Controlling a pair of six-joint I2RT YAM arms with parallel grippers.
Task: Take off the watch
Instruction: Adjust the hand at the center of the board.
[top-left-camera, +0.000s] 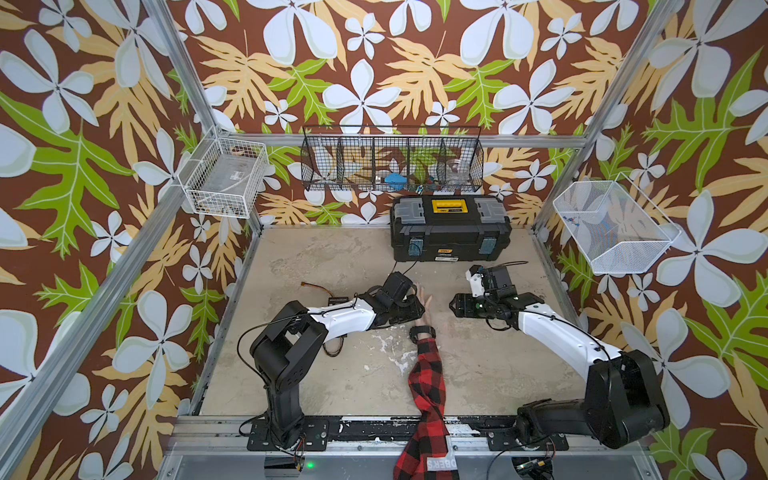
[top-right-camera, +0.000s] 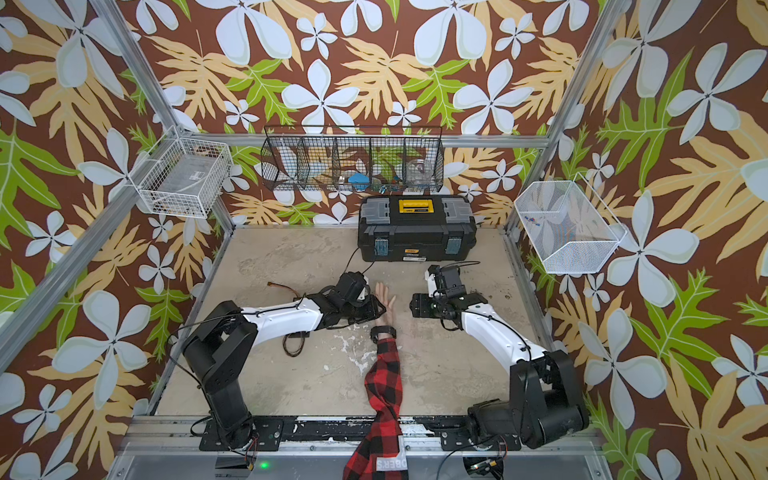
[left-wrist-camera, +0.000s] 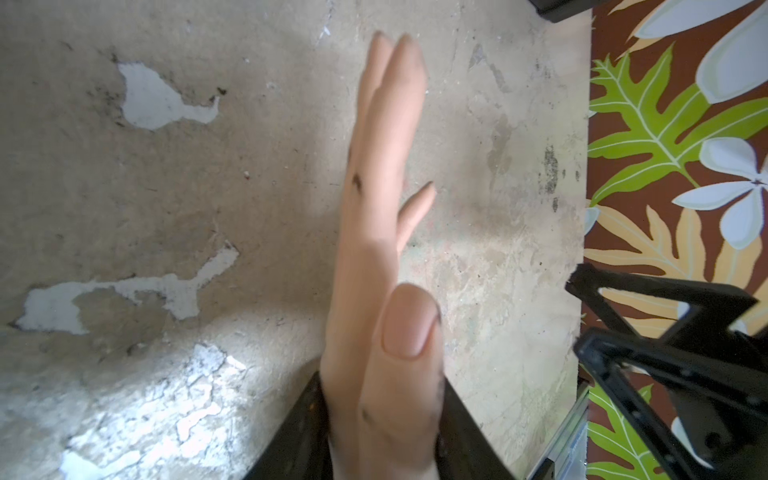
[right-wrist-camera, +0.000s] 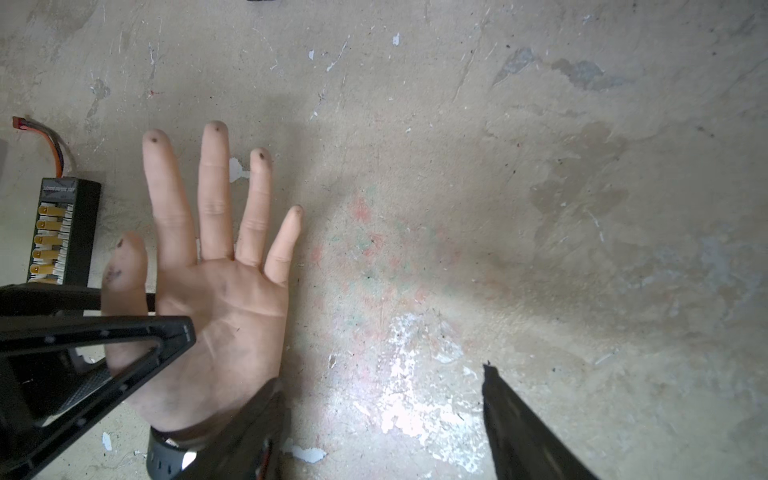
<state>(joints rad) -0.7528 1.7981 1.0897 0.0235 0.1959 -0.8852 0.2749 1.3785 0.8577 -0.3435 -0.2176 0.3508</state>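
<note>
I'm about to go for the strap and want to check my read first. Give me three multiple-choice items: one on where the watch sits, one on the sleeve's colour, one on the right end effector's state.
1. Where is the watch?
A. Worn between hand and sleeve.
B. Loose past the fingertips.
C. Pushed up over the sleeve.

2. The sleeve is:
A. plain white.
B. red and black check.
C. blue striped.

3. The right end effector is:
A. shut on the watch.
B. shut on a finger.
C. open, holding nothing.

Answers:
1 A: the black band sits at the hand's base in both top views.
2 B: the check shows in both top views.
3 C: the right wrist view shows its jaws apart over bare table.
</note>
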